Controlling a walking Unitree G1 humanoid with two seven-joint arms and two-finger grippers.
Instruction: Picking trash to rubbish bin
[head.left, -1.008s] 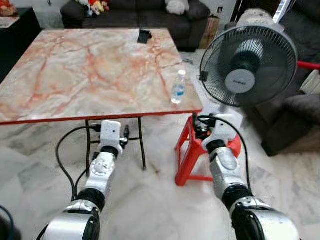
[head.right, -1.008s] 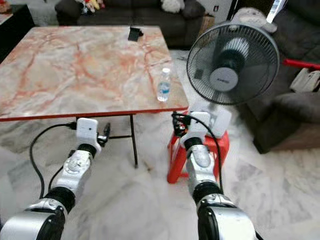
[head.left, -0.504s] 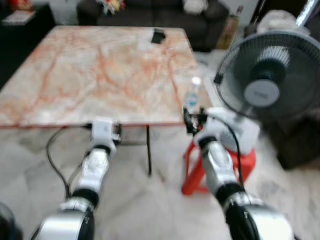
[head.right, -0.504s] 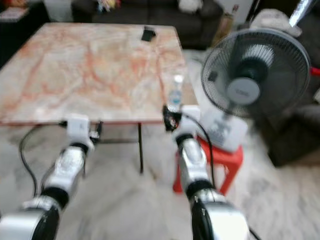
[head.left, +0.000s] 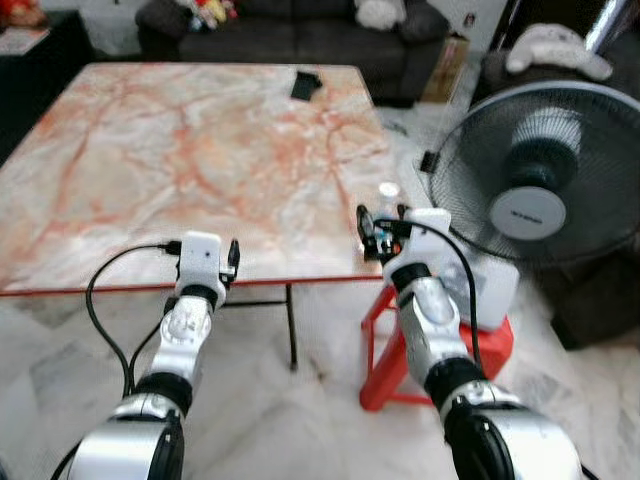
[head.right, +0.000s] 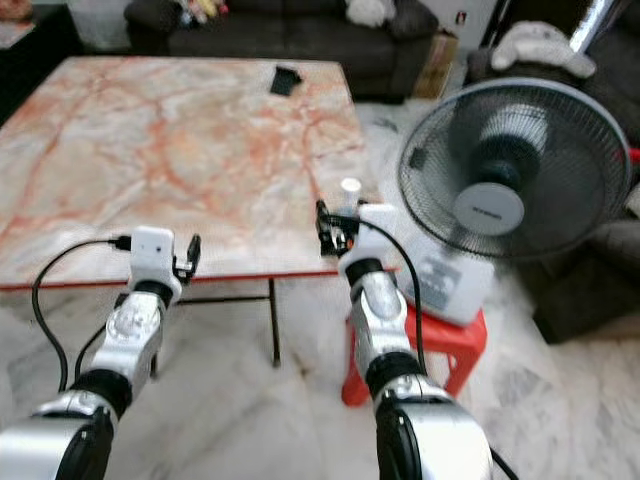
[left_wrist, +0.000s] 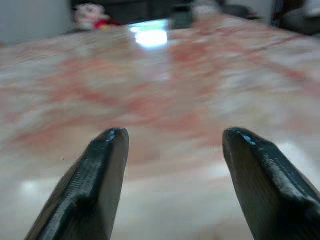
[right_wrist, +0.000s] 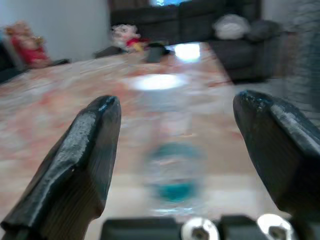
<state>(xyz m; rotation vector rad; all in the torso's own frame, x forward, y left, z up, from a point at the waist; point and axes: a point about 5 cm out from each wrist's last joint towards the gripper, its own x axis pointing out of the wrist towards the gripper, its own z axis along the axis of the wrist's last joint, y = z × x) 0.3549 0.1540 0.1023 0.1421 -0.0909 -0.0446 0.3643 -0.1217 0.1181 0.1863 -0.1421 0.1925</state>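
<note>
Clear plastic with a blue label: the bottle (right_wrist: 172, 165) stands upright near the right front corner of the table (head.left: 200, 170), and from my head cameras I see little more than its white cap (head.right: 350, 186) above my right gripper (head.right: 333, 228). The right wrist camera gives me what the head views hide: the bottle body, blurred, sits between my two black fingers (right_wrist: 85, 150), which are spread wide with space on both sides, not touching it.

Compared with a second ago, my right arm has moved forward, above table height, to just short of the bottle. The whole scene has also shifted and the table fills more of the picture, so my camera has moved closer. The bottle keeps its place on the table.

My left gripper (head.left: 232, 262) has moved forward too, and now sits at the front edge of the table. Its wrist camera looks low across the marbled pink top, with the fingers (left_wrist: 100, 170) wide apart and nothing between them.

A dark flat object (head.left: 306, 86) lies at the far edge of the table. A fan (head.left: 545, 170) stands on the stool to the right, and a dark sofa (head.left: 290, 25) runs behind.
</note>
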